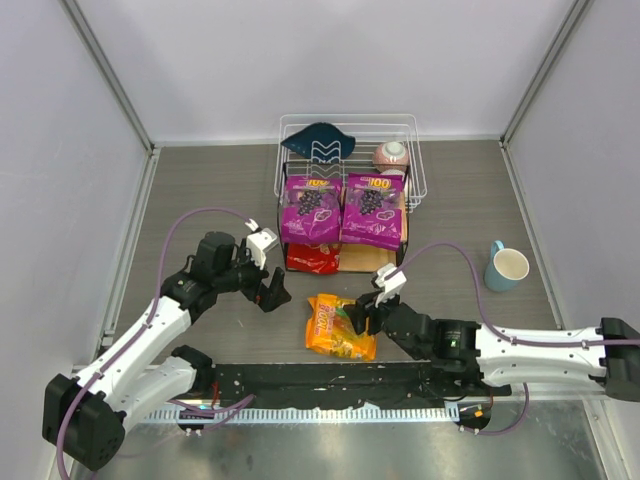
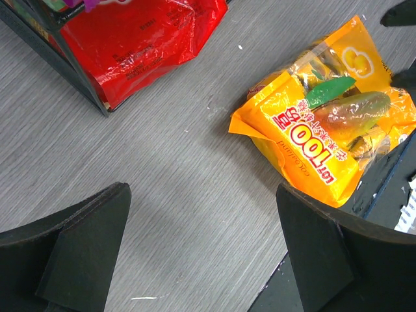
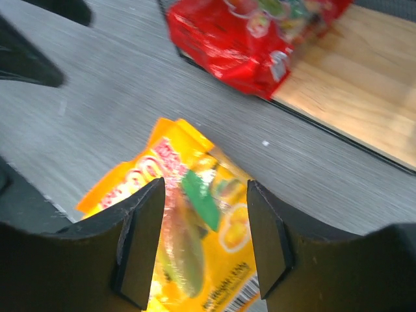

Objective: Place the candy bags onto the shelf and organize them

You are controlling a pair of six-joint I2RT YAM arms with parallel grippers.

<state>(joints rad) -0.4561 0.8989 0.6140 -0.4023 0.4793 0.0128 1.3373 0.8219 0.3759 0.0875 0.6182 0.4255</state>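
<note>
The grey wood-grain desk (image 1: 200,200) carries everything. At its far side stands a white wire basket (image 1: 412,135), and just in front of it the shelf (image 1: 368,261), a two-tier rack of light boards in a thin black frame. Two purple candy bags (image 1: 310,210) (image 1: 372,212) lie side by side on the top tier, filling it. The orange-yellow bag (image 1: 340,326) lies flat on the desk in front of the shelf, apart from it. The red bag (image 1: 312,259) sits on the left of the lower board, its front edge sticking out past the frame. The right gripper (image 1: 362,318) hangs over the orange-yellow bag's right part with its jaws spread, the bag showing between them; contact cannot be told. The left gripper (image 1: 272,292) is spread wide above bare desk, left of that bag, holding nothing. A light blue mug (image 1: 506,267) stands well to the right.
</note>
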